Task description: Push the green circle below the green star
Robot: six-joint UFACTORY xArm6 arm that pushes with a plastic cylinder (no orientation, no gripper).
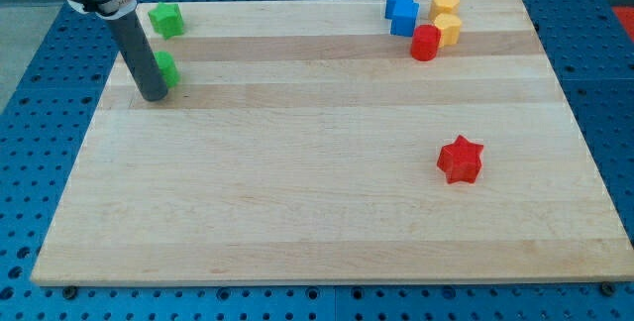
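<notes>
The green star (166, 19) lies near the board's top left corner. The green circle (166, 68) lies just below it, partly hidden by my rod. My tip (155, 96) rests on the board at the circle's lower left, touching or nearly touching it; I cannot tell which.
Two blue blocks (401, 11), two yellow blocks (445, 18) and a red block (425, 43) cluster at the top right. A red star (460, 160) lies at the right middle. The wooden board (317, 212) sits on a blue perforated table.
</notes>
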